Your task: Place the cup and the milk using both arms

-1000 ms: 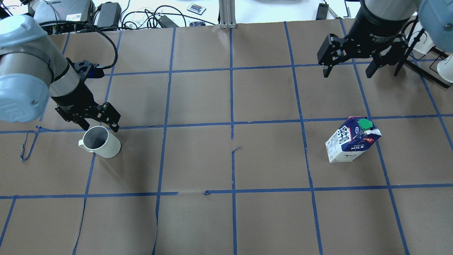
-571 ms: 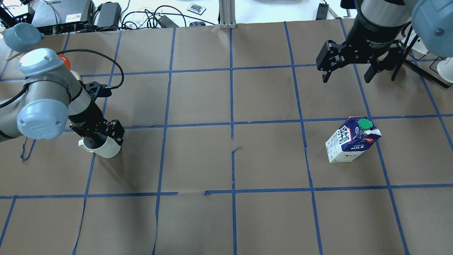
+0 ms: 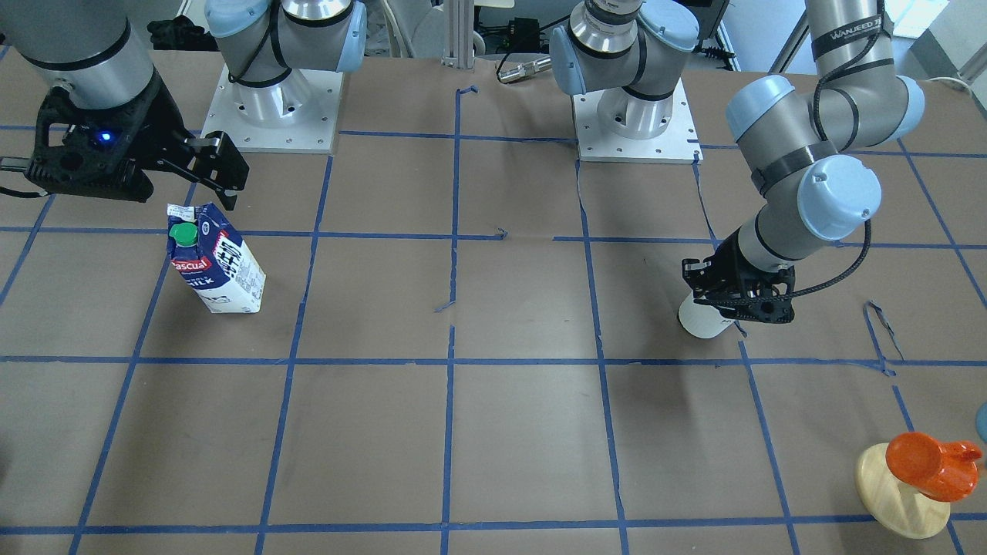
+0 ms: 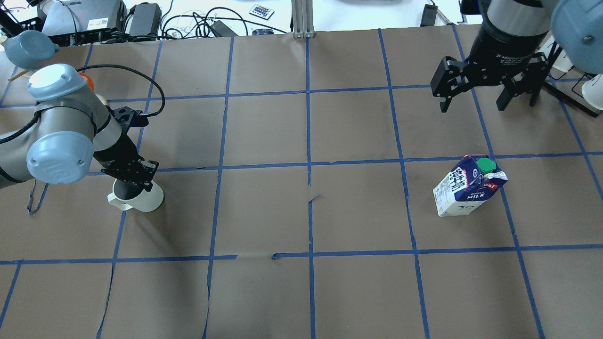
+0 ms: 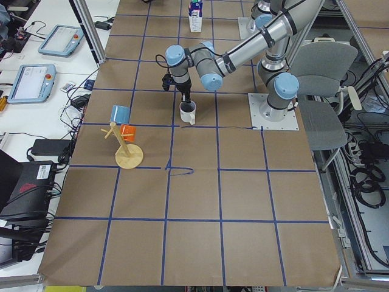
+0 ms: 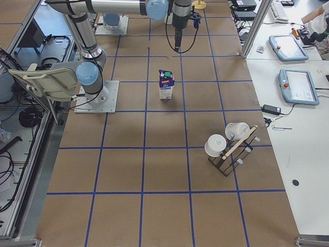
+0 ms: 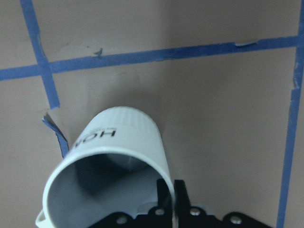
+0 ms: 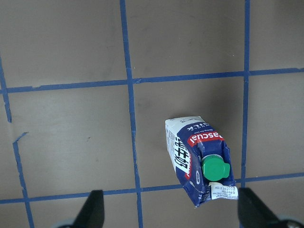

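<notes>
Reading the overhead view as a clock with 12 at the far edge, the cup [image 4: 150,198] is out toward 9 o'clock over the brown paper-covered table [image 4: 264,212], just on the 6 o'clock side of a blue tape line. Its handle [image 4: 112,199] points to about 8 o'clock. The left hand [image 4: 136,181] comes down on it from 10 o'clock. In the left wrist view the hand [image 7: 171,187] has one finger inside the grey interior and one outside, pinching the ribbed wall at the rim, with the dark lettering on the cup [image 7: 123,137] facing the camera. Whether the base rests on the table or sits just off it cannot be told. The milk [image 4: 464,188] stands upright toward 3 o'clock, well apart from the cup, with its green cap [image 4: 485,165] at the top. The right hand [image 4: 473,107] hangs in the air at about 12 o'clock from the carton, touching nothing, its fingers spread wide. In the right wrist view the milk [image 8: 199,156] shows between the two fingertips, nearer the one on that view's right. In the front-facing view an orange cup hangs on a stand with a round wooden base [image 3: 921,470] by the table's near edge on the robot's left side.
</notes>
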